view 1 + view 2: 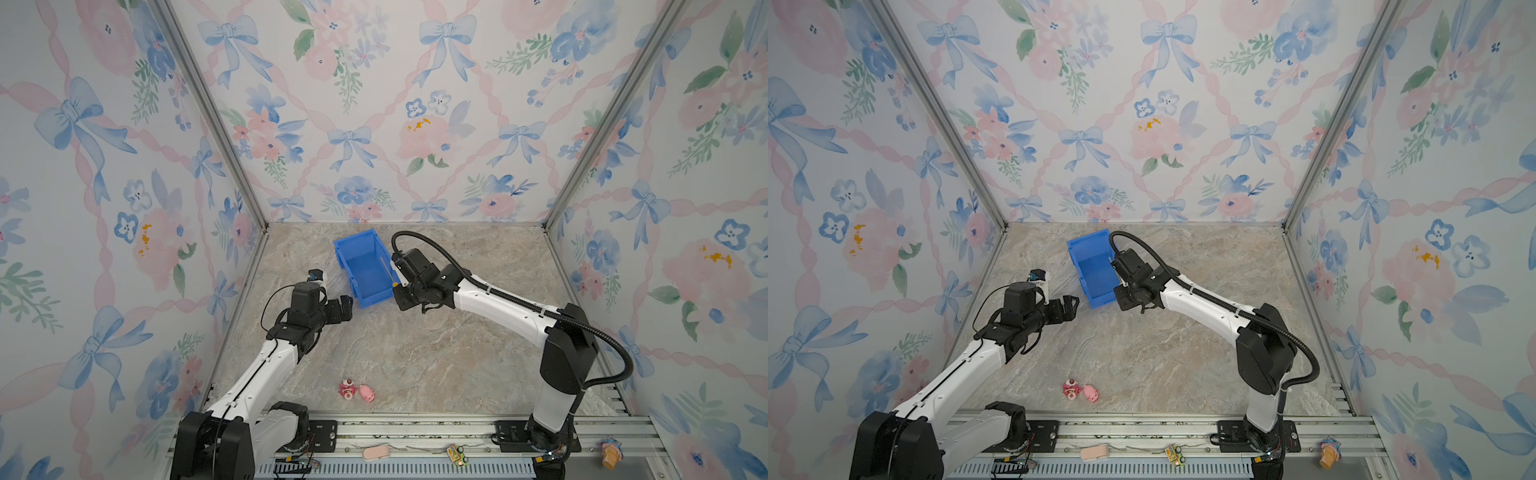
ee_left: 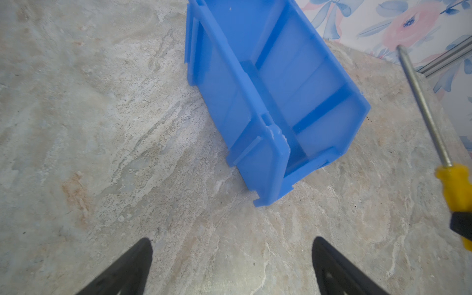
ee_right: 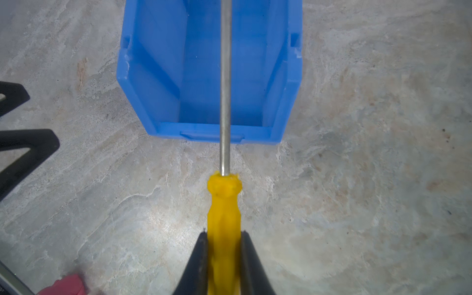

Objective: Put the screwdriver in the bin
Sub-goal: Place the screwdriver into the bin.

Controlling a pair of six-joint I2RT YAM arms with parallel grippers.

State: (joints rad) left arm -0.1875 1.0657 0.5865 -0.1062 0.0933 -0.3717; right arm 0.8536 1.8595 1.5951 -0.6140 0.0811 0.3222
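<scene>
Screwdriver [image 3: 224,204] is being held off the table [image 1: 415,353], past two pink toys [image 1: 365,392] that are lying near the front edge. Further in, the left gripper [image 2: 232,240] is hovering with its jaws spread wide and nothing between them, near the low front corner of the bin [image 3: 255,132]; beside it the right gripper [image 3: 224,233] is clamping the yellow handle, which is hanging over bare table just short of the bin; the grey shaft is reaching over the low front wall and above the bin's open inside, not lying in it; the bin is standing toward the back wall.
</scene>
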